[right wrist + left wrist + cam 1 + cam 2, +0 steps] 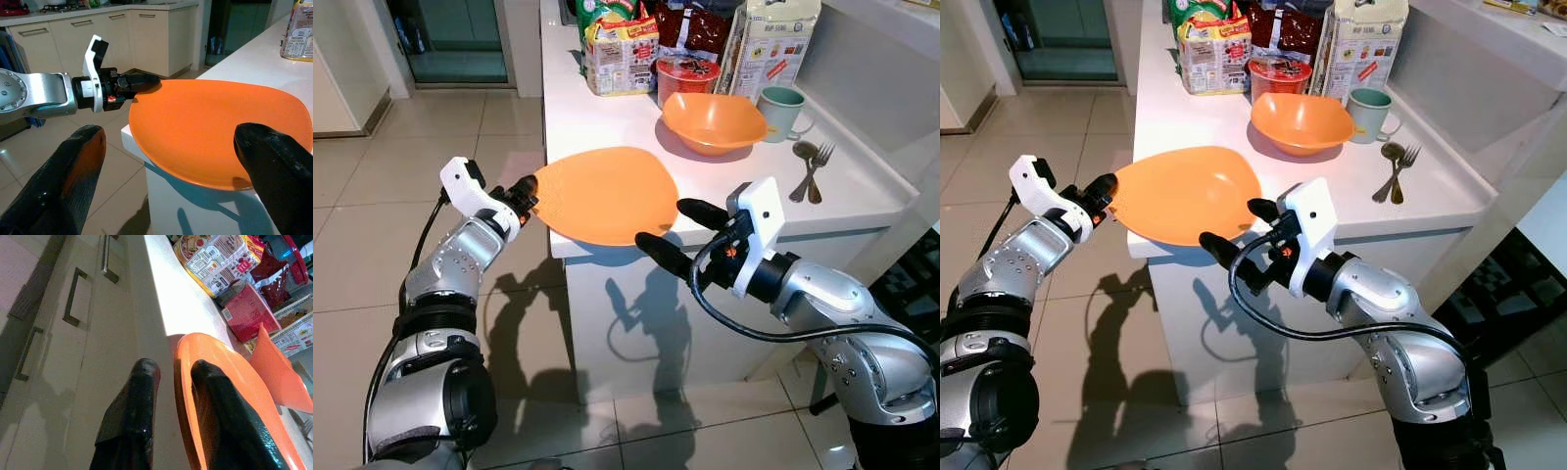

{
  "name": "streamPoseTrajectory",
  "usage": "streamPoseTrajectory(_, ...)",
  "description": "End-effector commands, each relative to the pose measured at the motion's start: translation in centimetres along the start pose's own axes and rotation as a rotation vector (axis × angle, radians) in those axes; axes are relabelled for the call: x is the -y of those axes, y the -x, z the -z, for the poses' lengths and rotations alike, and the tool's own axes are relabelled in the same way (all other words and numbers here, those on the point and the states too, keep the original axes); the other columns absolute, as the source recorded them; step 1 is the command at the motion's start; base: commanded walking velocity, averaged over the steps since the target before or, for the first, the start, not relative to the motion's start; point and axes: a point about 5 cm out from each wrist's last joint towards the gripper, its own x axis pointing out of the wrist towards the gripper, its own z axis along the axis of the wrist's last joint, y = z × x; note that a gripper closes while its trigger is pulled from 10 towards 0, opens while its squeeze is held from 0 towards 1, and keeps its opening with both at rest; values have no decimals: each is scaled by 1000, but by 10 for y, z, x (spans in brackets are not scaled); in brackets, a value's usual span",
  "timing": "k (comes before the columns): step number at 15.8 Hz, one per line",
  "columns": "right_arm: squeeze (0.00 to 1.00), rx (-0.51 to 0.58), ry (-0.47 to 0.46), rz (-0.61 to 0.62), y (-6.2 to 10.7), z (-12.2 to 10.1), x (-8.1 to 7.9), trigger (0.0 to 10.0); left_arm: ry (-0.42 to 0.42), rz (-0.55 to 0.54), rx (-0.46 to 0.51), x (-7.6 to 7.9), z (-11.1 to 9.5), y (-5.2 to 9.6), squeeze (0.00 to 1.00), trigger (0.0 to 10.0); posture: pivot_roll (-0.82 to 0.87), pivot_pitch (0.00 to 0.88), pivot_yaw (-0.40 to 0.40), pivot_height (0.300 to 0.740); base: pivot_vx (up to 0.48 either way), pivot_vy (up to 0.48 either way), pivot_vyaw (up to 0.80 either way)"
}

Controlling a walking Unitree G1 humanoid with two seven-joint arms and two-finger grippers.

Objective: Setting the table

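At counter edge, left tool [527, 199] apparently open around plate [607, 193] rim.

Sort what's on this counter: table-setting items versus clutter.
For the job:
- flat orange plastic plate, its rim between the left gripper fingers
- orange bowl
- pale green mug
- metal fork and spoon

Just lying about:
- noodle packets
- red cup noodles
- tall carton

Packet print unreadable, snack packets [620, 44] cut off at top edge — plate [603, 194] underside hidden
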Motion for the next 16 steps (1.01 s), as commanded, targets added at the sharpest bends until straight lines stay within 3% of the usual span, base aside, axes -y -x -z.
streamPoseTrajectory(1, 0, -8, -7, -14, 2, 1, -1, 10000, 15, 30, -13, 8, -1, -3, 1000, 10000, 12, 0, -45, 740, 0, 0, 0)
streamPoseTrajectory(5, 0, -56, -4, -42, 2, 5, -4, 10000, 7, 12, -46, 7, 6, -5, 1000, 10000, 12, 0, -45, 740, 0, 0, 0)
streamPoseTrajectory(6, 0, -65, -5, -47, 2, 7, -5, 10000, 18, 17, -61, 7, 8, -5, 0, 10000, 12, 0, -45, 740, 0, 0, 0)
streamPoseTrajectory(9, 0, -75, -5, -48, 2, 8, -6, 10000, 32, 34, -89, 10, 11, -6, 0, 10000, 8, 0, -41, 740, 0, 0, 0)
streamPoseTrajectory(10, 0, -78, -9, -50, 2, 8, -7, 10000, 31, 32, -85, 10, 11, -6, 0, 7569, 8, 0, -41, 740, 0, 0, 0)
streamPoseTrajectory(11, 0, -82, -11, -54, 2, 9, -8, 10000, 32, 28, -81, 9, 11, -6, 0, 2863, 5, 0, -38, 740, 0, 0, 0)
streamPoseTrajectory(12, 0, -84, -11, -55, 2, 9, -8, 10000, 35, 28, -78, 9, 11, -6, 0, 157, 5, 0, -38, 740, 0, 0, 0)
streamPoseTrajectory(16, 0, -92, 0, -65, 3, 10, -9, 10000, 77, 31, -51, 9, 7, -7, 0, 0, 4, 0, -38, 740, 0, 0, 0)
